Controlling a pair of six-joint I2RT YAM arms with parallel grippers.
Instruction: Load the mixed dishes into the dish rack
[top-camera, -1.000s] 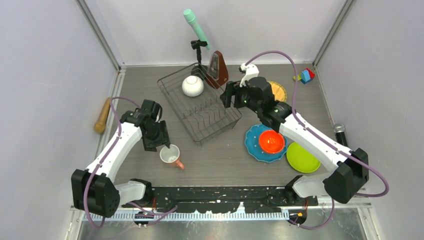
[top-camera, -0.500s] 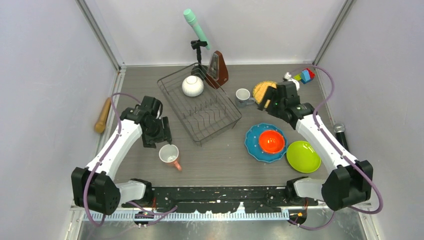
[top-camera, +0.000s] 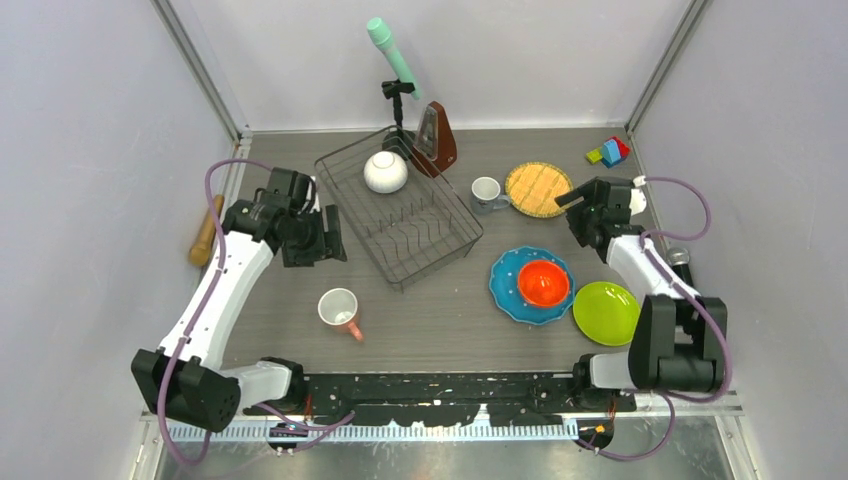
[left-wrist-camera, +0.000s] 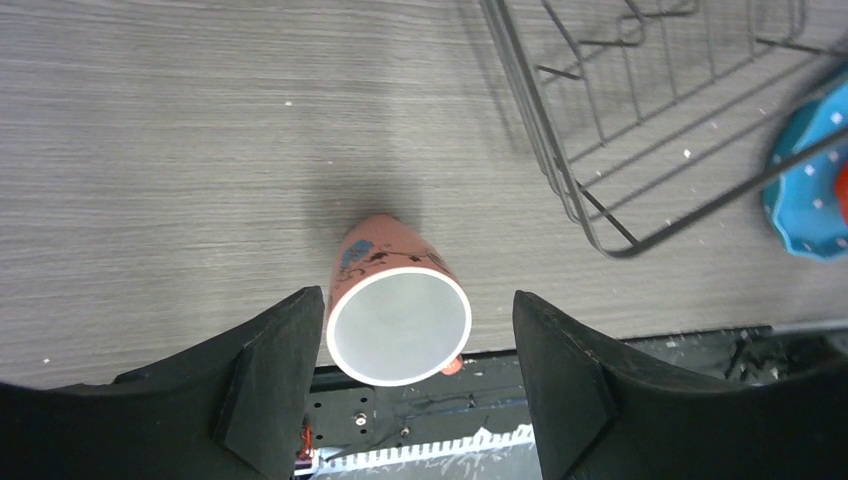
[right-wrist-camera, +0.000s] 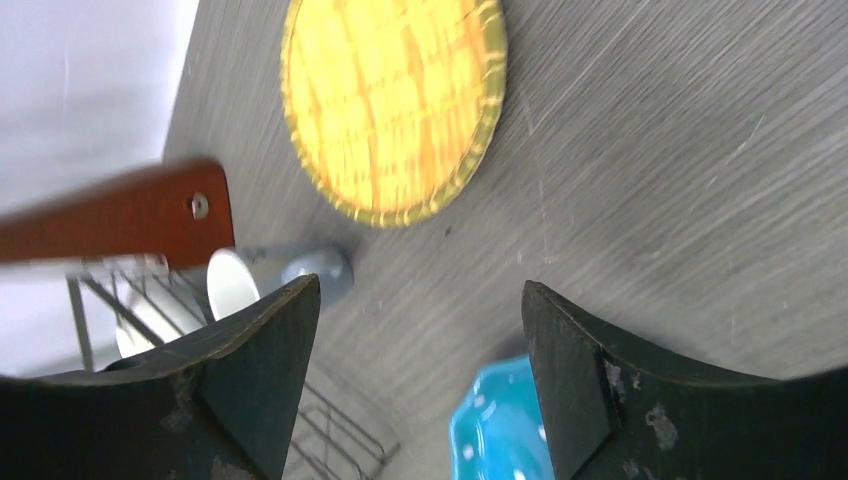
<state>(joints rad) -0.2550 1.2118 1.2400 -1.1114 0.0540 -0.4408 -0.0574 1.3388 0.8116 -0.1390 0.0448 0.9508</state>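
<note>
Pink mug (left-wrist-camera: 398, 315) stands upright, clear of the spread left fingers (left-wrist-camera: 270, 380).

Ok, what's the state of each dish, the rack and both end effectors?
dish rack, one item loaded
white bowl, inside the rack
pink mug, upright on table, unheld
small grey mug, on table
blue plate, flat on table
orange bowl, on the blue plate
lime green plate, flat on table
yellow plate, flat on table
left end effector, open, empty
right end effector, open, empty
</note>
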